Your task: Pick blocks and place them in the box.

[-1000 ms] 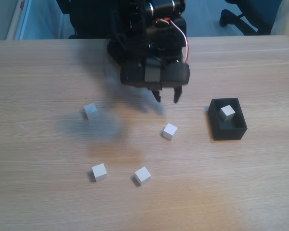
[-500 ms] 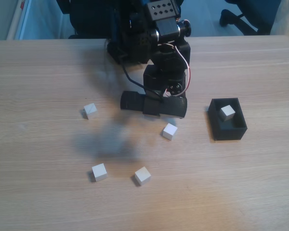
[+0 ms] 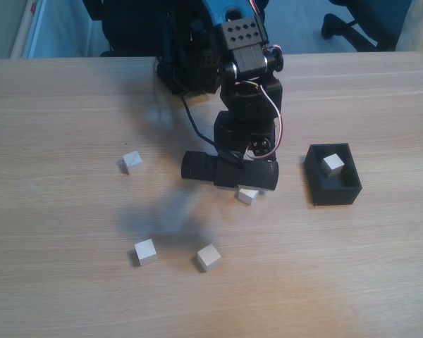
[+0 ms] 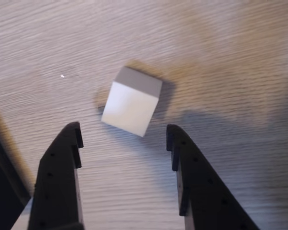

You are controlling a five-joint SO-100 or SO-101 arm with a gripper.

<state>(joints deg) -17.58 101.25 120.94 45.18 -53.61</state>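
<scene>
Wrist view shows your gripper (image 4: 123, 134) spread wide and empty, the block (image 4: 131, 102) sitting just beyond the fingertips, rotated off their line; push forward to straddle it.

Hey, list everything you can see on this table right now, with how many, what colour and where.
Blocks: five, pale cream. One in the box; one under the claw at mid-table, seen just ahead of the fingertips in the wrist view; one toward the left in the fixed view; two near the front.
Box: one, black, open-topped, on the right in the fixed view.
Table: one, light wood grain.
Office chair base: one, dark, beyond the table's far edge, top right.
Arm: one, black with blue parts and red and white wires, reaching down from the far edge.
Claw: one, black, open, lowered by the middle block.
</scene>
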